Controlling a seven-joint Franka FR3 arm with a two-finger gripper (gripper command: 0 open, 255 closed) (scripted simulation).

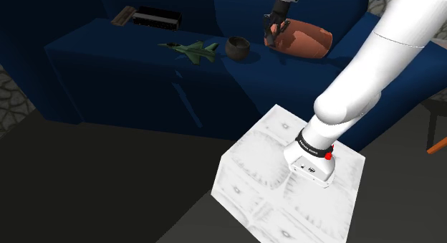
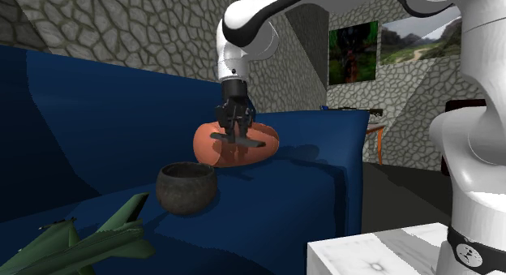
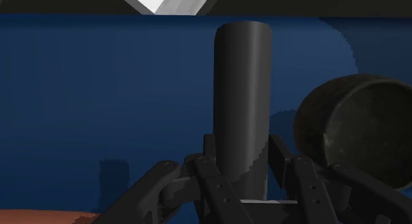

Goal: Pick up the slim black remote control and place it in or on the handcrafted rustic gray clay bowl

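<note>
My black gripper is shut on a slim black remote, which lies level across the fingers a little above the blue sofa seat. In the wrist view the remote runs straight out from between the fingers. The dark grey clay bowl stands upright and empty on the seat, below the gripper and toward the second exterior view's left. In the shoulder view the gripper hangs to the right of the bowl. The bowl shows close beside the remote in the wrist view.
An orange-brown rounded object lies on the seat right behind the gripper. A green toy jet lies to the bowl's left in the shoulder view. A black box and a brown item rest farther back. The white stand is nearest.
</note>
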